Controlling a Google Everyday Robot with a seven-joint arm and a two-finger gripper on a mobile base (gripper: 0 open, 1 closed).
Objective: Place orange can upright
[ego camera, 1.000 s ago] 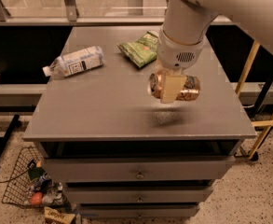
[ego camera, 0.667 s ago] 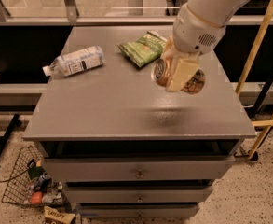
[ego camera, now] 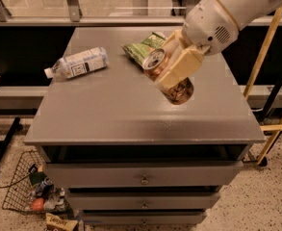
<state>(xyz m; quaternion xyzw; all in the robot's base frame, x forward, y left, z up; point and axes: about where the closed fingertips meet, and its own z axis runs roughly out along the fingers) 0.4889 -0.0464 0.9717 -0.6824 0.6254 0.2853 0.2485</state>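
The gripper hangs above the worktop, right of its middle and nearer the right edge than the left. Its jaws are closed on the orange can, which is held in the air, clear of the surface. The can is tilted, with its silver top up and toward the far left corner.

A plastic bottle lies on its side near the left edge. A green snack bag lies toward the far edge, just behind the can.

On the floor by the near left corner, a wire basket holds small items, among them an orange round thing.
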